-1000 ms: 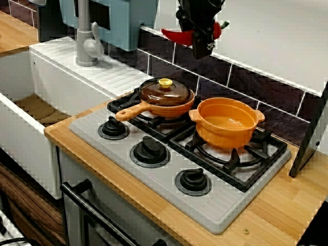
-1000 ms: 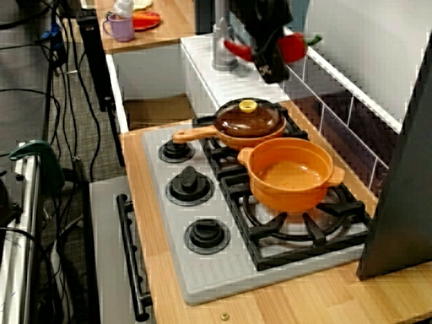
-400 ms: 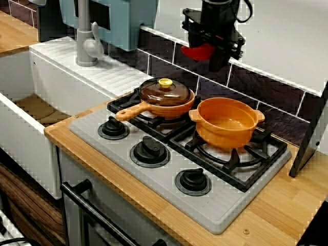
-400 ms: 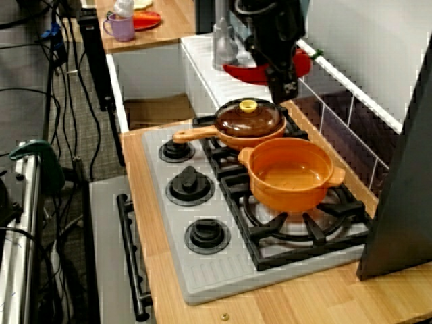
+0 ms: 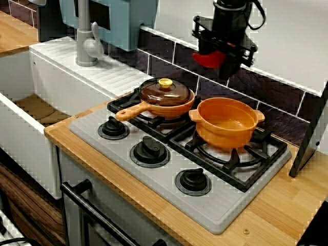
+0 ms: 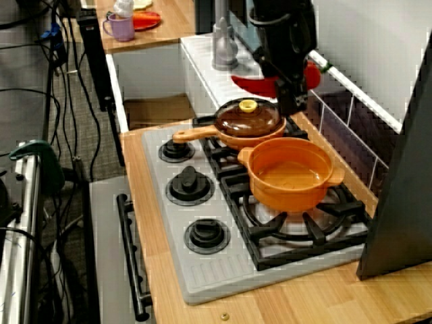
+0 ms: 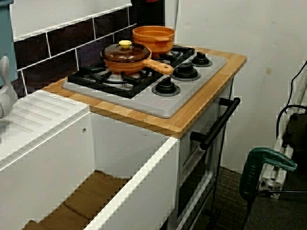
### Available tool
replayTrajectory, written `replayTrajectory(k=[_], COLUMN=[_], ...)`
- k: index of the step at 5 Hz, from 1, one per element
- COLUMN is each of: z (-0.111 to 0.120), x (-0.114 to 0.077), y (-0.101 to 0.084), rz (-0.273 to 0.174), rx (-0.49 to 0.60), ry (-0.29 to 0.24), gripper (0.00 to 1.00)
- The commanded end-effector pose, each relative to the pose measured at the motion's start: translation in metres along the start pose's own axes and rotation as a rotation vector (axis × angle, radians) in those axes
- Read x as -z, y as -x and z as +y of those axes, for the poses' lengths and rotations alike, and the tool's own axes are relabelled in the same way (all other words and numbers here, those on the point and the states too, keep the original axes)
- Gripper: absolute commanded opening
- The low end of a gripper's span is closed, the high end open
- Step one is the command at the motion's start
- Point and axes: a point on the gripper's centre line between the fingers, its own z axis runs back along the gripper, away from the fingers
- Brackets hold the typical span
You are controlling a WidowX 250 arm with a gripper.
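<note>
In the front view my gripper (image 5: 225, 64) hangs above the back of the hob, shut on a red toy pepper (image 5: 209, 59). It is over the empty orange pot, next to the lidded brown pan (image 5: 164, 96), well above both. From the hob's right end, the gripper (image 6: 290, 88) shows the red pepper (image 6: 260, 86) sticking out on both sides of the fingers, above the pot (image 6: 290, 173). From the sink side, the pan (image 7: 125, 56) and pot (image 7: 153, 37) show; the gripper is cut off at the top edge.
The grey hob (image 5: 220, 210) has three black knobs (image 5: 149, 149) along its front. A faucet (image 5: 86, 41) and a white sink (image 5: 36, 110) lie to the left, dark wall tiles behind. A black panel (image 5: 310, 138) leans at the right. An oven handle (image 7: 218, 122) juts out below.
The gripper has carried the red pepper to the right and a little lower, from above the pan's back edge towards the orange pot, turning as it went. Pan and pot have not moved.
</note>
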Motion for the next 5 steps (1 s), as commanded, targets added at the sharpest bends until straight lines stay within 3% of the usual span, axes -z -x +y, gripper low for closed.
replayTrajectory(k=[1, 3, 5], z=[-0.03, -0.043, -0.038], x=[-0.011, 0.002, 0.016], y=[0.01, 0.013, 0.003], rz=[-0.054, -0.039, -0.007], rx=[0.039, 0.045, 0.023], ry=[0.019, 0.007, 0.004], gripper=[0.0, 0.0, 0.0])
